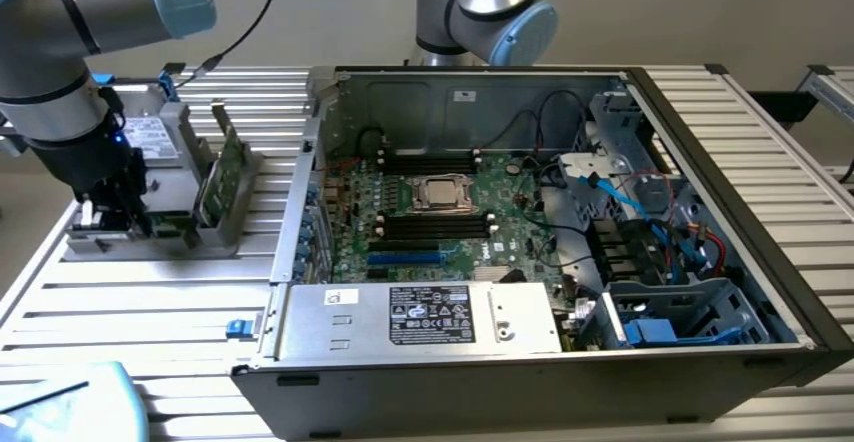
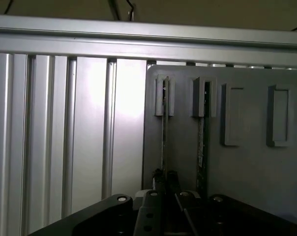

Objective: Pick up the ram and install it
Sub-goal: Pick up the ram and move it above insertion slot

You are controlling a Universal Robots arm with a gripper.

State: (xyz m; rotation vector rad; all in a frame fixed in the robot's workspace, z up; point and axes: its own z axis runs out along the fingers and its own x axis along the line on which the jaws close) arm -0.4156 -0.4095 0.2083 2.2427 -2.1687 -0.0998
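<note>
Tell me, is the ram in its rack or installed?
In the rack: the ram stands on edge in the gray rack, the gripper closed on it.

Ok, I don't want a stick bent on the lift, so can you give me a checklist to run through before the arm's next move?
1. The gripper is down at the grey rack: ok.
2. A ram stands upright in its rack slot, in line with the gripper: ok.
3. Firm hold on that ram: cannot tell.
4. The computer case is open, motherboard exposed: ok.
5. The black memory slots beside the processor look empty: ok.
</note>
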